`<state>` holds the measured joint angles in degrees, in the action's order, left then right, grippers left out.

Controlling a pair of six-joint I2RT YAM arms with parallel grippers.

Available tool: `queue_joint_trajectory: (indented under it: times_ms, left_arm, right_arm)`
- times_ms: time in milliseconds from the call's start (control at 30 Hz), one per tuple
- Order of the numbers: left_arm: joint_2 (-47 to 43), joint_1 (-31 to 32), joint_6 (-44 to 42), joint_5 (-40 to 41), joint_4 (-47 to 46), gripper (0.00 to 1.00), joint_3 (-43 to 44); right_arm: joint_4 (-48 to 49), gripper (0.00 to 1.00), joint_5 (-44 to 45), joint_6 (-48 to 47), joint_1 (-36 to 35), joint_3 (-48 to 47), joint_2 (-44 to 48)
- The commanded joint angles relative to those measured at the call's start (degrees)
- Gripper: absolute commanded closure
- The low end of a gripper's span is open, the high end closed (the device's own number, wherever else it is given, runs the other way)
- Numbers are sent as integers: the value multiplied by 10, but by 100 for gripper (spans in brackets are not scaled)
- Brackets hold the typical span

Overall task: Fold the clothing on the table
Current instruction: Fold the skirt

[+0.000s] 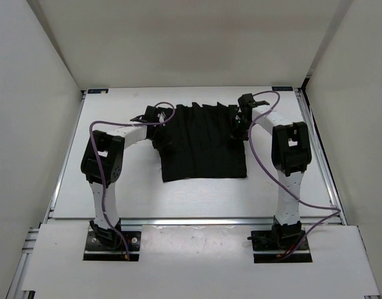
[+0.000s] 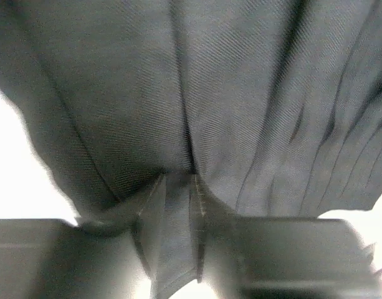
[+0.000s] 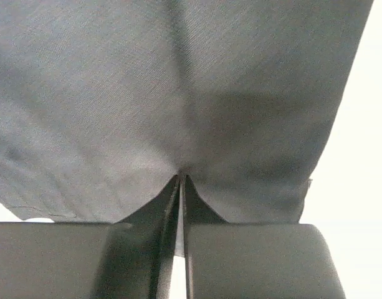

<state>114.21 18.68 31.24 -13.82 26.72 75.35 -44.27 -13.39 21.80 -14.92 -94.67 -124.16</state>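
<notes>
The clothing (image 1: 203, 144) is a big black piece with long pleats. It lies on the white table (image 1: 147, 193), a bit past the middle, toward 12 o'clock. Its near edge is flat and straight. Its far edge looks bumpy and lifted.

The left gripper (image 1: 161, 116) is at the far left corner of the clothing, at about 10 o'clock from the cloth's middle. In the left wrist view, the left gripper (image 2: 177, 215) has a small gap between its two fingers (image 2: 152, 218). A strip of the black cloth (image 2: 197, 99) runs through that gap. The fingers sit close to the cloth, but I cannot tell if they are pinching it or have let go.

The right gripper (image 1: 240, 119) is at the far right corner of the clothing, at about 2 o'clock. In the right wrist view, the right gripper (image 3: 181, 205) has its fingers (image 3: 167, 205) pressed nearly together. A thin fold of the cloth (image 3: 178, 93) is squeezed between them. The cloth spreads out from the pinch like a fan.

Purple cables (image 1: 259, 156) loop along both arms.
</notes>
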Motion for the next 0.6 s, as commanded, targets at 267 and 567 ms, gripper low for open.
queue_joint_trajectory:
  times_ms: [267, 567]
  left_arm:
    - [-180, -51, -33, -78, -60, 47, -81]
    - [-295, -102, -11, -110, -127, 29, -351]
  right_arm:
    - [32, 49, 13, -49, 31, 97, 216]
    - [58, 30, 8, -62, 89, 282, 307]
